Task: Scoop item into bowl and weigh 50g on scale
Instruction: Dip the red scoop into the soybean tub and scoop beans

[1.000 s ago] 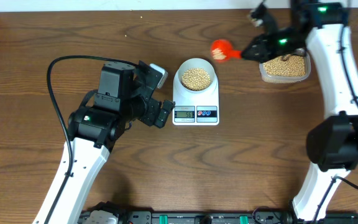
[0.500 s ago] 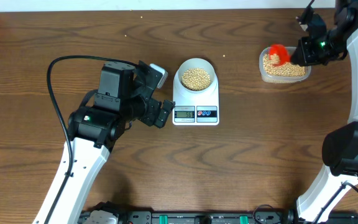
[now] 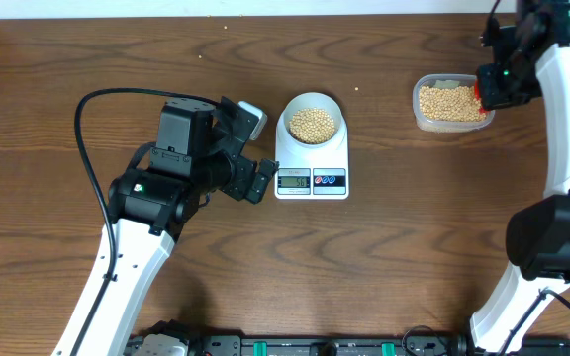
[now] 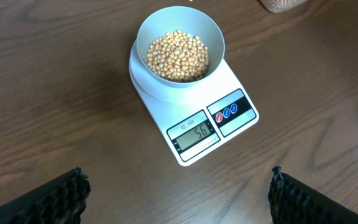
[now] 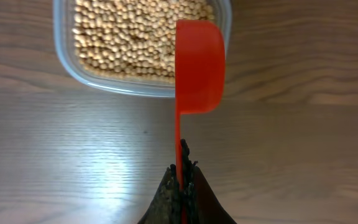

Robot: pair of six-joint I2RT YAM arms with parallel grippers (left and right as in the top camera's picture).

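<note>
The pale bowl (image 3: 313,121) holds tan beans (image 3: 313,124) and sits on the white scale (image 3: 312,158). In the left wrist view the bowl (image 4: 179,53) is on the scale (image 4: 194,93), whose display (image 4: 194,132) reads 56. My left gripper (image 4: 178,194) is open and empty, just left of the scale (image 3: 257,180). My right gripper (image 5: 180,174) is shut on the handle of a red scoop (image 5: 199,65), held on edge at the near rim of the clear tub (image 5: 143,84) of beans (image 5: 129,31). From overhead the gripper (image 3: 485,91) is at the tub's right end.
The clear tub (image 3: 451,104) stands at the back right of the wooden table (image 3: 384,257). A black cable (image 3: 85,148) loops left of the left arm. The table's far edge runs along the top.
My right gripper carried the red scoop from near the scale back right to the tub, then to its right end. The left arm, bowl and scale have not moved.
</note>
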